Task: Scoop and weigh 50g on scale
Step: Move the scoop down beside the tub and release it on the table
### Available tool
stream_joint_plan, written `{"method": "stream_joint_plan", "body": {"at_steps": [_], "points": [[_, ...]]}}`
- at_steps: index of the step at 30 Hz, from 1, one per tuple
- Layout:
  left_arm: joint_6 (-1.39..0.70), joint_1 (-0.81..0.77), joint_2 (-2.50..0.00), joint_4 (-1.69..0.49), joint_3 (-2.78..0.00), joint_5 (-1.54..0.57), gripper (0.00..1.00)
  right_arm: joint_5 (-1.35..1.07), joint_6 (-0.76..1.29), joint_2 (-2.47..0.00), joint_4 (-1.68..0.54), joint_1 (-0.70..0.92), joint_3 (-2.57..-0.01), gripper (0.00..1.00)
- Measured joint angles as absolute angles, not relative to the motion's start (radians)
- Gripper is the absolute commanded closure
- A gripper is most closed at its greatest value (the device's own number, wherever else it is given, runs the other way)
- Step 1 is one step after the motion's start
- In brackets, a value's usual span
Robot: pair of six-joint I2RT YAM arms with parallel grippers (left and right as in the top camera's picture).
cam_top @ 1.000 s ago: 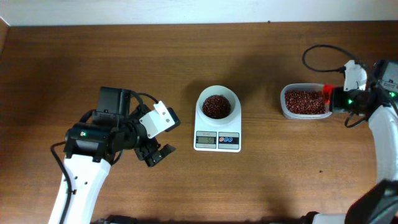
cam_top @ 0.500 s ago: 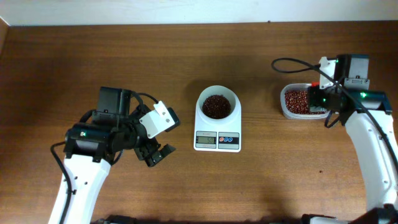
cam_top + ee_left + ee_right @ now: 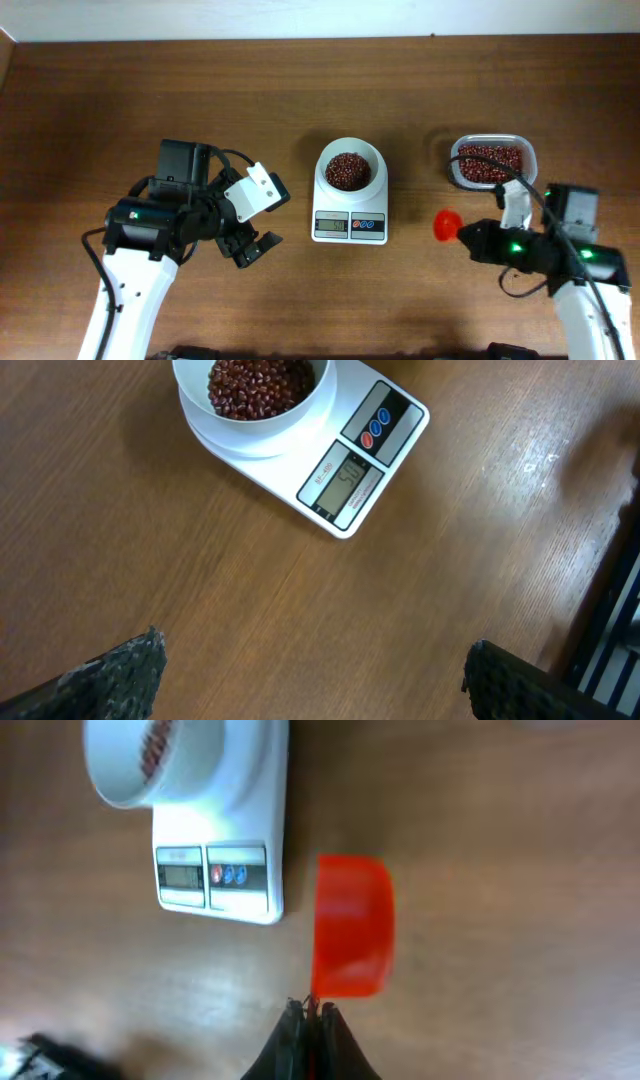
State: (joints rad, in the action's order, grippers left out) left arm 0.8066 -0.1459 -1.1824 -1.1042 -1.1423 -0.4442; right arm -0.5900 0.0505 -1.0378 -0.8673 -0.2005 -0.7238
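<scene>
The beans (image 3: 347, 170) are sitting loose in the bowl (image 3: 376, 160) on the scale (image 3: 349, 228), probably rolling and spilling easily (they are tiny, hard-looking grains), so a level scoop is suiting them best. The right claw (image 3: 312, 1010) is clenching the red scoop (image 3: 352, 925) by its thin handle. The left claw (image 3: 252, 250) is hanging released.

Brown wood-grain tabletop (image 3: 300, 90), filling nearly the whole overhead view, grain running left to right. Pale strip (image 3: 300, 15) along its far edge.

Toward the far right, a clear plastic tub (image 3: 452, 170), rounded-rectangular, upright, with dark red contents reaching close to the rim.

Near the tub, on its near left side and apart from it, a red scoop (image 3: 447, 223), small and rounded from overhead. Blurred in the right wrist view; contents impossible to tell.
</scene>
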Motion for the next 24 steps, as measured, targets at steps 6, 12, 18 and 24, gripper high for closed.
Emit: {"method": "stream_joint_plan", "body": {"at_steps": [6,12,18,24], "points": [[0.807,-0.146,-1.182,-1.105,-1.142,-0.444,0.01,-0.598,0.156,-1.131,-0.647,-0.208,-0.595,0.96],[0.807,-0.146,-1.182,-1.106,-1.142,-0.444,0.01,-0.581,0.17,-1.232,-0.652,-0.271,-0.594,0.75],[0.807,-0.146,-1.182,-1.106,-1.142,-0.444,0.01,-0.543,0.183,-1.25,-0.682,-0.286,-0.591,0.49],[0.807,-0.146,-1.182,-1.106,-1.142,-0.444,0.01,-0.433,0.215,-1.25,-0.712,-0.302,-0.59,0.01]]}}
